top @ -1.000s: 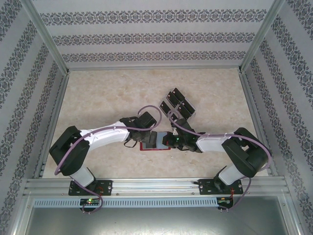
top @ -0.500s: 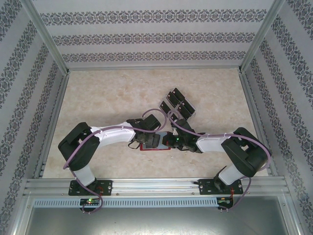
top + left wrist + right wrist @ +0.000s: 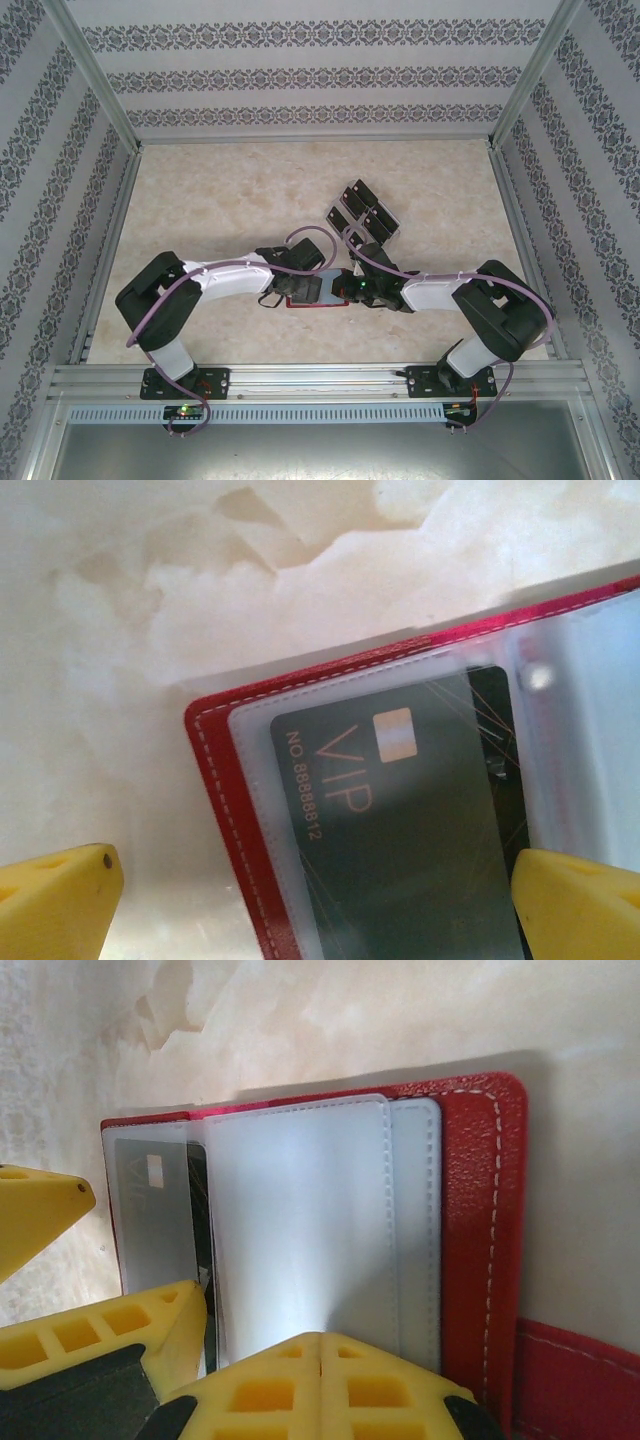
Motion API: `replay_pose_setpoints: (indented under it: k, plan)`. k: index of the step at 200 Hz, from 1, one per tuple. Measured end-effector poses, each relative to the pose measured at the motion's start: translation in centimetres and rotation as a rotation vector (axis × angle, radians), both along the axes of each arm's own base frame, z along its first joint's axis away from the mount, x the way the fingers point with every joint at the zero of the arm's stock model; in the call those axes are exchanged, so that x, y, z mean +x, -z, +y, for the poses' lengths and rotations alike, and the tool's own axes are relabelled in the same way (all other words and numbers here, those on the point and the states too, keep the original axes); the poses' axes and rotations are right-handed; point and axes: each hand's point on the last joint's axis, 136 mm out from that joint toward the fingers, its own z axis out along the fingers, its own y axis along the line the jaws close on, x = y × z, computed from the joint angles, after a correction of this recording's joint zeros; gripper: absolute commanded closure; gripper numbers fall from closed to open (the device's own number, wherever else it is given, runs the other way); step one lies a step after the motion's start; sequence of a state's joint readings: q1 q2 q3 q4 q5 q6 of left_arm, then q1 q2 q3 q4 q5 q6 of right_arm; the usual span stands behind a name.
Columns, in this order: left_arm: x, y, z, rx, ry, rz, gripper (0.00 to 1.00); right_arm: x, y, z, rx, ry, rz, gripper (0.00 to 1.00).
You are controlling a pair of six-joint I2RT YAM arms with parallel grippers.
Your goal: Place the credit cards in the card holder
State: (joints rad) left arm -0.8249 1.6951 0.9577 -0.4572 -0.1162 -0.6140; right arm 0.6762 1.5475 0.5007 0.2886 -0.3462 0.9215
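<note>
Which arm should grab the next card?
Left, probably. The left gripper is open and empty over the wallet; the right gripper is shut at the wallet's sleeves, seemingly pinning them. Loose cards lie just beyond both.

Bright even light, soft wrist close-ups

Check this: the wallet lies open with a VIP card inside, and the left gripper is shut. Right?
Not quite. The left gripper is open: the left wrist view shows its yellow fingers wide apart. The wallet does lie open with a VIP card inside.
</note>
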Motion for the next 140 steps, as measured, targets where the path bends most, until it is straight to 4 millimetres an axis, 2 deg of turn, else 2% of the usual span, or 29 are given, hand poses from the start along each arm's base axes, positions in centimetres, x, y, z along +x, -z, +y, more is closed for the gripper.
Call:
replay_pose_setpoints:
  k: [55,100,140]
  plan:
    - [0.2,-0.5,0.0,0.0,-0.003,-0.016,0.0,0.0,0.0,0.0,0.0,0.0,0.0,1.0]
    - [1.4,-1.8,-1.2,-0.032,-0.003,-0.045,0.0,0.0,0.0,0.0,0.0,0.0,0.0,1.0]
    - [1.4,-1.1,-1.3,-0.018,-0.003,-0.032,0.0,0.0,0.0,0.0,0.0,0.0,0.0,1.0]
